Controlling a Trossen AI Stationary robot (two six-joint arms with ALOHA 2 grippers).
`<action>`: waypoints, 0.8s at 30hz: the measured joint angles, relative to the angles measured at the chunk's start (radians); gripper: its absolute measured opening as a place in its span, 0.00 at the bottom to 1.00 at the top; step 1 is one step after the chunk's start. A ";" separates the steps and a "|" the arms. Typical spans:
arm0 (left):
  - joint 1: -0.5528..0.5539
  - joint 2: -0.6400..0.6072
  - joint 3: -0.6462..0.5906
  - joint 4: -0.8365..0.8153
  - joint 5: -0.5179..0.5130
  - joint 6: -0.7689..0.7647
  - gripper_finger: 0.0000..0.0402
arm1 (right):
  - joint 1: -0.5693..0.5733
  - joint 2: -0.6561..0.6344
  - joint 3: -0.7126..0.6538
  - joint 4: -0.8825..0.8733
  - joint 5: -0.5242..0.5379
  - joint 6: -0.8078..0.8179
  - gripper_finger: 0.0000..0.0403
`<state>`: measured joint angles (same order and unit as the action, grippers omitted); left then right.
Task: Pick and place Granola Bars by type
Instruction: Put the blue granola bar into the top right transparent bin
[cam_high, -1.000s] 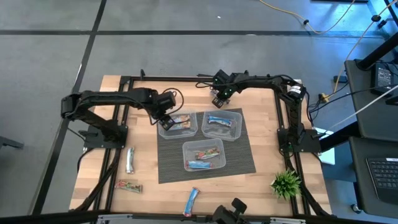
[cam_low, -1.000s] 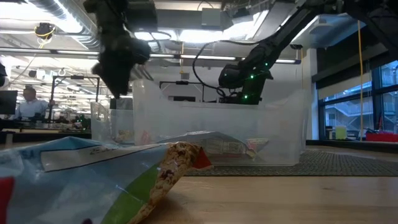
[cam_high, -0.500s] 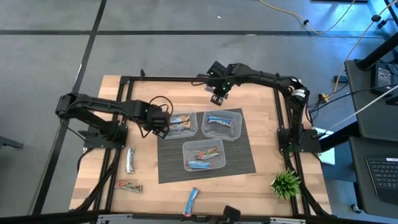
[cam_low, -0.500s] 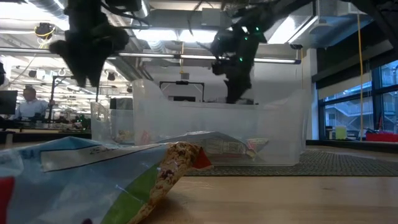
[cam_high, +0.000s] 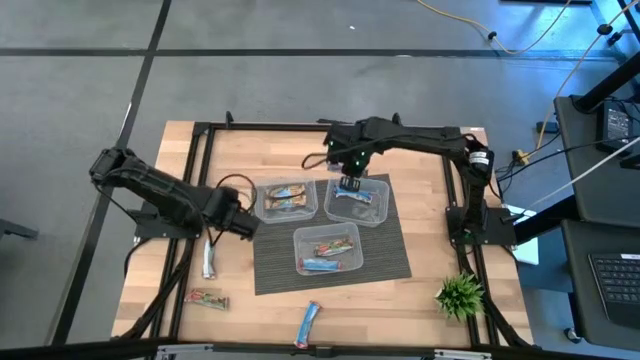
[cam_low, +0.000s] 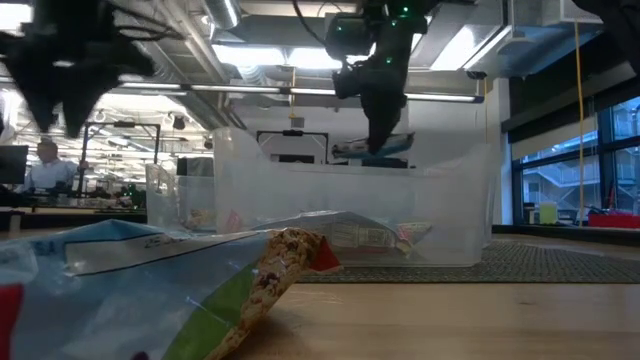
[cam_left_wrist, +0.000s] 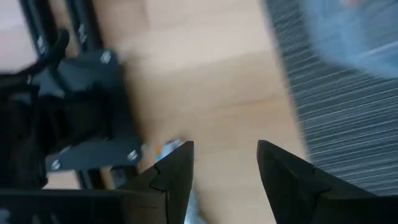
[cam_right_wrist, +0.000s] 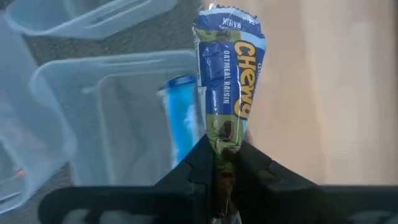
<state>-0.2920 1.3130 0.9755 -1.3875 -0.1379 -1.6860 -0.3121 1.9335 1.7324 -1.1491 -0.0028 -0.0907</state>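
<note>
Two pincers are at work over the desk (cam_high: 420, 160). The right pincer (cam_high: 349, 182) hangs above the far right tub (cam_high: 358, 199) and is clamped on one end of a blue and green granola bar (cam_right_wrist: 225, 81), whose wrapper reads "Chewy"; the bar sticks out past the fingertips (cam_right_wrist: 202, 163). Directly beneath this pincer, inside the tub, lies a blue bar (cam_right_wrist: 181, 118). In the low view the held bar (cam_low: 383, 147) sits level with the tub's rim, just under the pincer.

The left pincer (cam_high: 243, 222) hovers over bare wood at the near left edge of the striped mat (cam_high: 395, 255), its fingers (cam_left_wrist: 283, 177) spread apart with nothing between them. Just off its tip, toward the near side of the desk, lies a silver bar (cam_high: 209, 256); the wrist view shows only a blurred scrap of wrapper between the fingers, probably this bar. Beside this pincer, on the mat, stands the far left tub (cam_high: 286, 199) with brown-wrapped bars in it.

Nearer than both pincers, the front tub (cam_high: 327, 249) holds a red-green bar and a blue one. Well away from the left pincer, toward the desk's near edge, lie a red-green bar (cam_high: 208, 297) and another blue bar (cam_high: 308, 324). A small green plant (cam_high: 459, 295) stands at the near right corner.
</note>
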 joint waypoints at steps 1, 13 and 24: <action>-0.018 -0.002 -0.023 0.004 0.020 -0.021 0.42 | 0.014 0.000 -0.003 -0.013 0.000 0.014 0.12; -0.178 -0.002 -0.167 0.150 0.061 -0.224 0.42 | 0.155 0.000 -0.079 -0.101 0.128 0.165 0.12; -0.270 -0.002 -0.167 0.146 0.106 -0.407 0.42 | 0.162 0.000 -0.347 0.043 0.135 0.245 0.12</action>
<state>-0.5622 1.3106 0.8082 -1.2412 -0.0323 -2.0928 -0.1497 1.9335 1.3849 -1.1056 0.1319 0.1542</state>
